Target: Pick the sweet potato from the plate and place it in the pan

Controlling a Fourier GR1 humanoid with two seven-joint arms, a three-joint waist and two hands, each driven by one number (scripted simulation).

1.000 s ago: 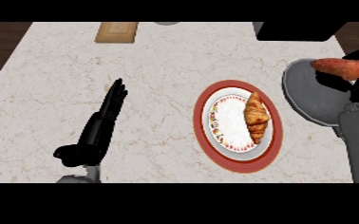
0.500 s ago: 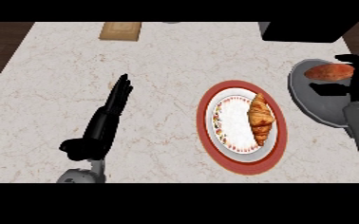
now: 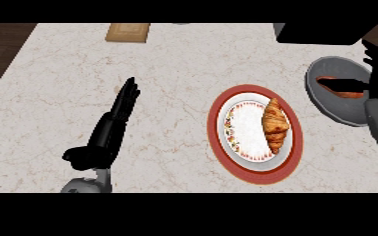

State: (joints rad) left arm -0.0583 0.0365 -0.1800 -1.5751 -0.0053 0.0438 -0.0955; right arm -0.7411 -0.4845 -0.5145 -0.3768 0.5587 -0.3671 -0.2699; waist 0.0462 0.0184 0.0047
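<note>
The orange-red sweet potato point(image 3: 334, 87) lies low inside the grey pan point(image 3: 328, 70) at the right edge. My right hand point(image 3: 356, 84) comes in from the right, its thumb across the sweet potato and its fingers opened away from it; most of the hand is cut off by the edge. The red-rimmed white plate point(image 3: 221, 145) sits left of the pan and carries only a croissant point(image 3: 275, 125). My left hand point(image 3: 111, 130) rests on the counter far left of the plate, open with straight fingers pointing away.
A wooden board point(image 3: 128, 32) lies at the counter's far edge, top left. A black block point(image 3: 325, 32) stands at the back right, just behind the pan. The marble counter's left edge runs down the left side.
My right hand has brought the sweet potato down from above the pan's rim into the pan. The left hand has stayed where it was.
</note>
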